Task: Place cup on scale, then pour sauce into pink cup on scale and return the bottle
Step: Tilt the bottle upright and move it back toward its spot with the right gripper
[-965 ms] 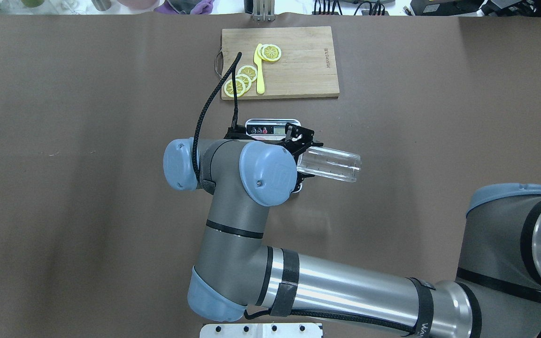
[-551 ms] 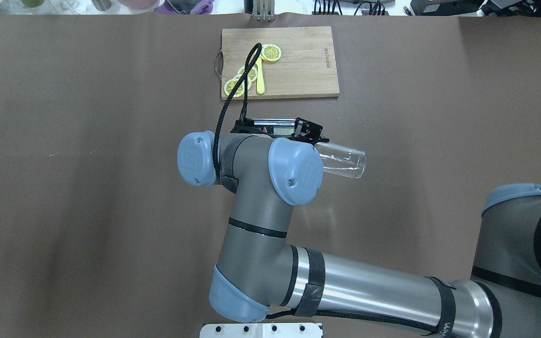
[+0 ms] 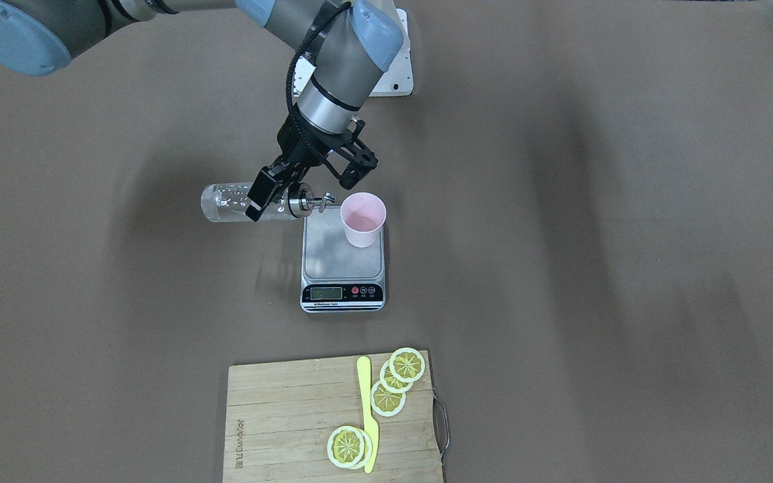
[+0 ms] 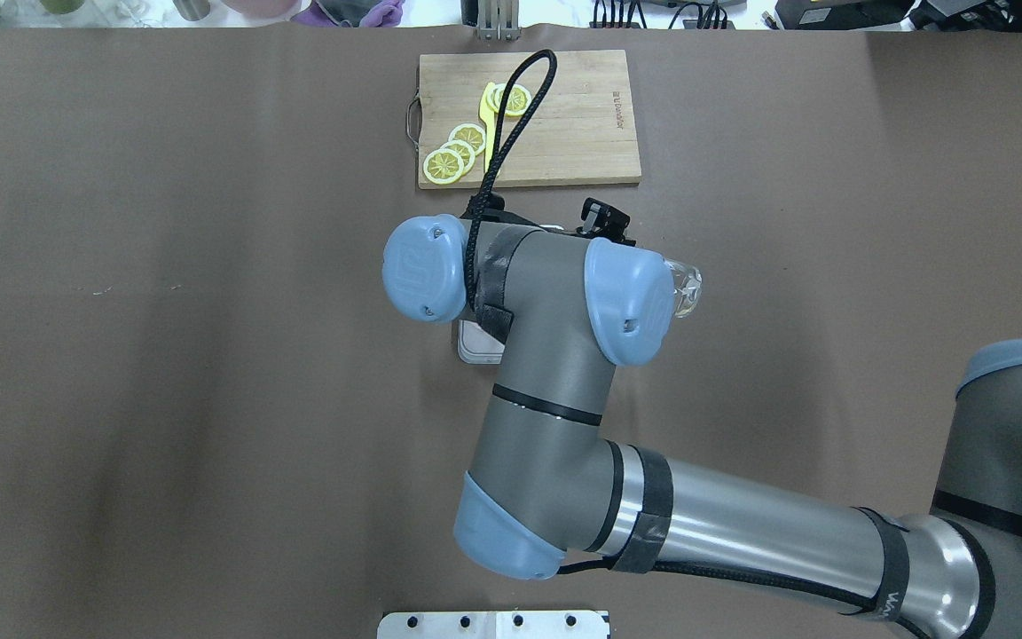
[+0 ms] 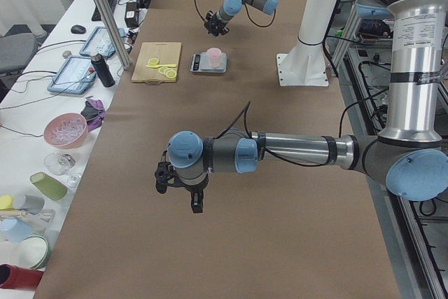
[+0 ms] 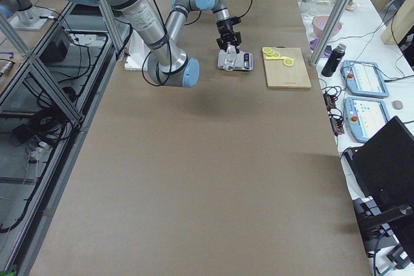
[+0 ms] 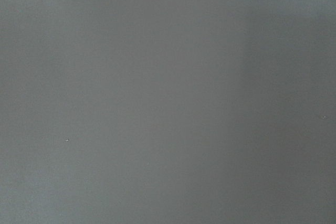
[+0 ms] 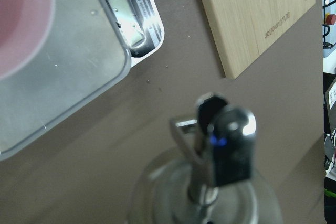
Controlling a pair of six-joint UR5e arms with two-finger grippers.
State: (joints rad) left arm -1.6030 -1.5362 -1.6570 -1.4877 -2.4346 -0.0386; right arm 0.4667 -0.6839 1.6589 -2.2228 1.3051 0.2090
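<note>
Over the last second we watch the right arm swing toward the robot's right, taking the bottle (image 3: 225, 201) with it. In the overhead view the long glass body that lay plain beside the wrist is now almost hidden under it, and only the base end shows. The right hand (image 3: 271, 198) stays clenched round the bottle's neck, just behind the metal pourer.

From the front we see the bottle lying about level. Its spout (image 3: 325, 199) points at the pink cup (image 3: 363, 220) but stops just beside the rim, not over the opening. The wrist camera agrees: the pourer hangs over bare counter (image 3: 561, 268), off the corner of the kitchen scale (image 3: 333, 258). The cup stands upright on the steel platform, at the corner nearest the robot and toward its left. The sauce (image 3: 232, 196) shows only as bubbles in the glass, and we cannot tell whether any lies in the cup.

We judge that the pour is over and the bottle is coming away. What remains is to right it and set it back on the counter. With the bottle level, a late drip onto the platform is the risk. The left hand (image 5: 179, 188) hangs well apart, and we cannot tell whether it is released or clenched.
</note>
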